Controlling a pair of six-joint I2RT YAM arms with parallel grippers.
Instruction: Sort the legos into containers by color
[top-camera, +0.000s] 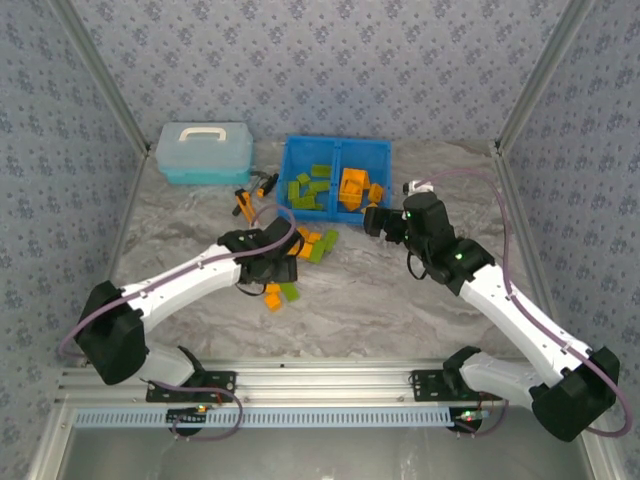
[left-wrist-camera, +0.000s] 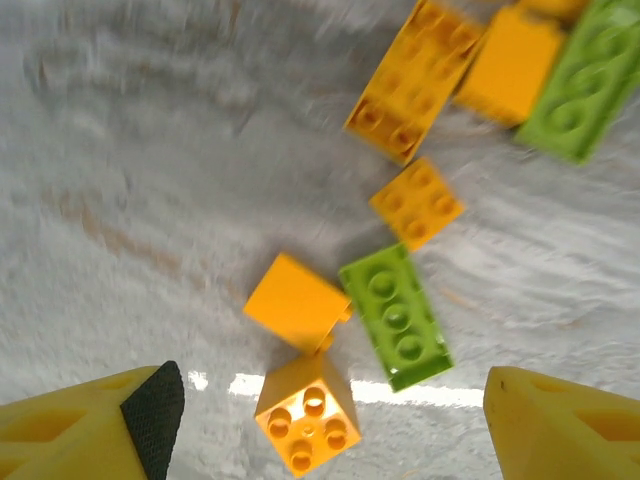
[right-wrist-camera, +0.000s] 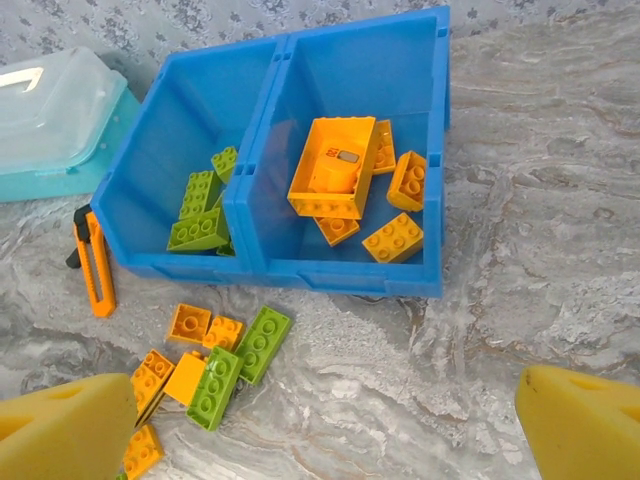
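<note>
Left wrist view: the left gripper hovers, fingers spread, over a small orange lego on the worktop; a green lego lies just beside. Next move, I judge: lower and pinch only the orange one. Right gripper, fingers spread too, faces the blue bin: orange legos right, green left.

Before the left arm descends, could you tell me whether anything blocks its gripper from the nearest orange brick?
Nothing visible does: the left gripper is open and the orange brick lies uncovered between its fingers.
</note>
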